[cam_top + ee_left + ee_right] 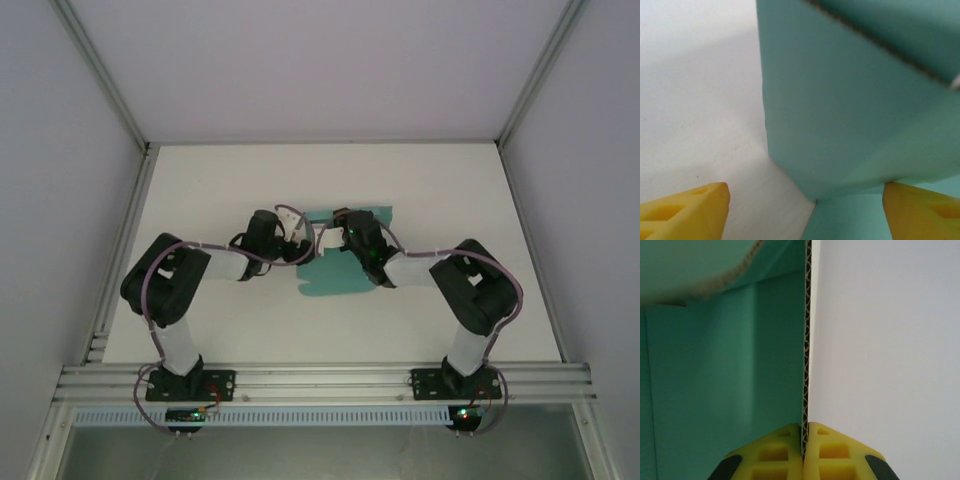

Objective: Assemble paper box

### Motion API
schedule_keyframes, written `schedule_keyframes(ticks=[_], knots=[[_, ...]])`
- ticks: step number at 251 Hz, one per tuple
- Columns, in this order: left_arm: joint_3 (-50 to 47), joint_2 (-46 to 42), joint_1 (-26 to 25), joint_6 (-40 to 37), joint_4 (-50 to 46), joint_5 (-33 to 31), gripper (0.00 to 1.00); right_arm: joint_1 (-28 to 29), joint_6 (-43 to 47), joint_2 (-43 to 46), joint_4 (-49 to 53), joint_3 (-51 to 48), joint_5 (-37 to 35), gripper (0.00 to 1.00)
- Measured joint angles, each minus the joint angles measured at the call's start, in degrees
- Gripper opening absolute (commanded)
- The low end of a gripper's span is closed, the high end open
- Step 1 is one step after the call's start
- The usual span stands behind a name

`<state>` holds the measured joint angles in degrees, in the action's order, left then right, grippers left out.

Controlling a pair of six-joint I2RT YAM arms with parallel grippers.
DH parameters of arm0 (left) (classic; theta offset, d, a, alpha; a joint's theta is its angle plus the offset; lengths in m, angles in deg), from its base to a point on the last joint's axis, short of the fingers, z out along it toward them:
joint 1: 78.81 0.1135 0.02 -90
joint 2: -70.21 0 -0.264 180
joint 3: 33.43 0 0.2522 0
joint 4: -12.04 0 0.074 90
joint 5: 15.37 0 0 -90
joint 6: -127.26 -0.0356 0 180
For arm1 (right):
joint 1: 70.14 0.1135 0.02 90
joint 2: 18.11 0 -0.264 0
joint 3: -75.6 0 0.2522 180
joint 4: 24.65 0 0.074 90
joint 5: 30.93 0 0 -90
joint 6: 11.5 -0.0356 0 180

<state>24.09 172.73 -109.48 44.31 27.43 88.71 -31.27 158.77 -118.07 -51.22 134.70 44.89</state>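
Note:
The teal paper box (pixel 335 275) lies partly folded on the white table, its panels spread between the two arms. In the right wrist view my right gripper (pixel 804 442) is shut on the corrugated edge of an upright teal flap (pixel 730 365), pinched thin between the yellow fingers (pixel 840 452). The left gripper (pixel 805 215) is open, its yellow fingertips (pixel 685 210) far apart. A raised teal panel (pixel 850 100) stands just ahead of them, with a flat teal part under the right finger. From above, the left gripper (pixel 300 245) and right gripper (pixel 335 235) meet over the box's far half.
The white table (pixel 220 180) is walled by pale panels on the left, right and back. An aluminium rail (pixel 320 380) carrying both arm bases runs along the near edge.

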Motion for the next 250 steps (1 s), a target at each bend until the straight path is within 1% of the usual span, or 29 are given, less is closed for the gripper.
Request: schedule_keyframes(ticks=[37,78,97,106,132,159,179,234,250], knots=[[0.0,0.1,-0.2,-0.3,1.1,-1.7,0.65,0.1,-1.6,0.3,2.3,0.9,-0.4,0.00],[0.9,1.8,-0.8,0.5,2.5,-3.0,0.66,0.6,-2.8,0.3,4.2,1.6,-1.2,0.00],[0.9,2.6,-0.9,1.4,4.6,-3.5,0.62,0.5,-3.5,0.2,5.4,2.4,-1.5,0.00],[0.7,2.8,-0.9,1.7,5.6,-3.5,0.62,0.5,-3.8,0.1,5.7,2.6,-1.6,0.00],[-1.2,2.8,-0.9,2.2,9.0,-3.7,0.67,0.5,-4.3,-0.4,5.4,2.8,-1.8,0.00],[-2.7,2.8,-0.9,2.4,11.1,-3.4,0.68,0.5,-5.2,-1.5,5.0,3.2,-2.3,0.00],[-2.9,2.3,-0.8,2.1,11.3,-3.4,0.64,0.5,-6.0,-2.2,5.5,4.2,-3.3,0.00],[-4.0,-2.7,-0.3,1.0,10.1,-4.3,0.64,0.6,-5.7,-5.5,2.3,5.6,-7.6,0.00],[-4.7,-4.2,0.6,1.0,10.1,-3.9,0.59,0.8,-5.7,-5.5,2.2,5.6,-8.2,0.00]])
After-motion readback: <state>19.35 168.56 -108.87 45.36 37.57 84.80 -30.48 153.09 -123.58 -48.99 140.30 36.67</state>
